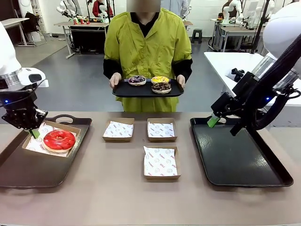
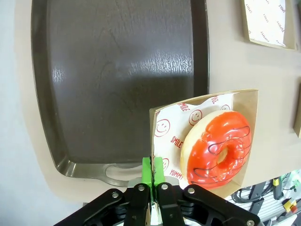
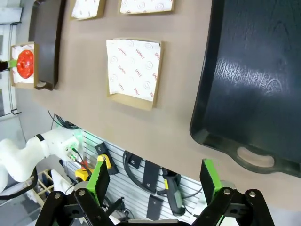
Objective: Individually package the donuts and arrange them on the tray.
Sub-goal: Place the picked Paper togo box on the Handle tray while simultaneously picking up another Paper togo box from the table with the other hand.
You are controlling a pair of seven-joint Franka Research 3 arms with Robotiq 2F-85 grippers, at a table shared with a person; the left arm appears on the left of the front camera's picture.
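Left hand (image 2: 152, 165) pinches the box (image 2: 252, 121) holding the red donut (image 2: 217, 148), its liner (image 2: 171, 118) printed SMILE, YUMMY; right hand (image 3: 154, 173) gapes wide.

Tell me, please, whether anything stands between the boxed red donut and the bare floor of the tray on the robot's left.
Nothing visible does. The left pincer is shut on the rim of the box holding the red donut, and the left tray next to it shows only bare dark surface.

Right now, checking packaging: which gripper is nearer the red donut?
Left. The left gripper pinches the box under the red donut; the right gripper hovers by the right tray.
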